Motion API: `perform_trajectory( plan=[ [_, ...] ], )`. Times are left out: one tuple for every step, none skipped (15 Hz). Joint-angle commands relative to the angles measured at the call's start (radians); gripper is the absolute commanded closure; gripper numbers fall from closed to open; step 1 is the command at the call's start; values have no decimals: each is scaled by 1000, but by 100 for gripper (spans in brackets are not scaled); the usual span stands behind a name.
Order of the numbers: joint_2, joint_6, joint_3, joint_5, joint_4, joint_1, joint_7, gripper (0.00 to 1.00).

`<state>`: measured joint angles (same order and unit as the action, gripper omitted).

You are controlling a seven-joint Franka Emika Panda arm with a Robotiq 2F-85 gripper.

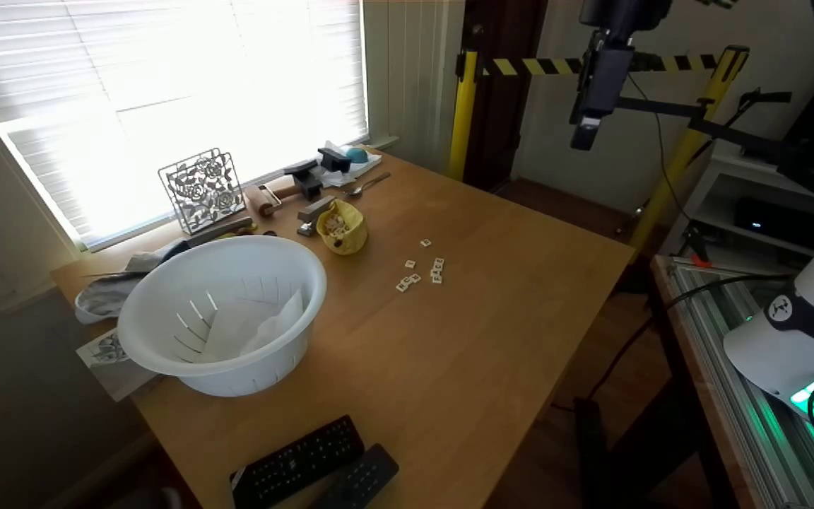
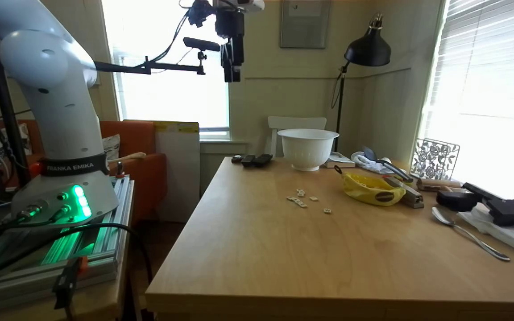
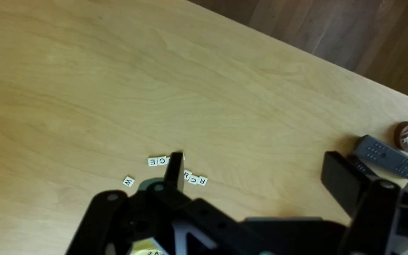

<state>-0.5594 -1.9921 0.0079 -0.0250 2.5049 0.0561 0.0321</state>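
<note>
My gripper (image 3: pixel 253 164), one: jaws stood wide, above table (image 1: pixel 492 339). Letter tiles (image 3: pixel 162 160), several: lay near yellow pouch (image 2: pixel 364 191).

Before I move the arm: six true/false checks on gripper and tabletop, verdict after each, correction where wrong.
1. The gripper stands open, with nothing between its jaws. True.
2. The gripper touches the table. False: it hangs above the table, apart from it.
3. The yellow pouch is closed. False: it is open, with small pale pieces showing inside.
4. The W tile lies apart from the other loose tiles. True.
5. The spoon lies in the white bowl. False: it lies on the table, away from the bowl.
6. The white bowl stands upright. True.
</note>
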Motion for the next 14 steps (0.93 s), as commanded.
perform_trajectory(
  plan=[
    [100,-151,-36,-18,10,3,4,0],
    [129,-200,-50,-37,15,-6,-14,0],
    [164,-248,-59,-46,15,-10,-25,0],
    [202,-299,-66,-53,16,-14,-37,0],
    [239,-344,-76,-70,16,-22,-58,0],
    [273,-387,-77,-72,17,-24,-66,0],
    [303,-420,-84,-88,16,-33,-92,0],
    [337,-462,-87,-104,20,-40,-116,0],
    [367,-488,-89,-126,19,-49,-139,0],
    [396,-514,-91,-148,18,-55,-162,0],
    [430,-535,-91,-171,13,-60,-187,0],
    [462,-556,-85,-188,12,-63,-199,0],
    [488,-562,-81,-206,7,-65,-215,0],
    [428,-533,-72,-155,28,-46,-168,0]
  ],
)
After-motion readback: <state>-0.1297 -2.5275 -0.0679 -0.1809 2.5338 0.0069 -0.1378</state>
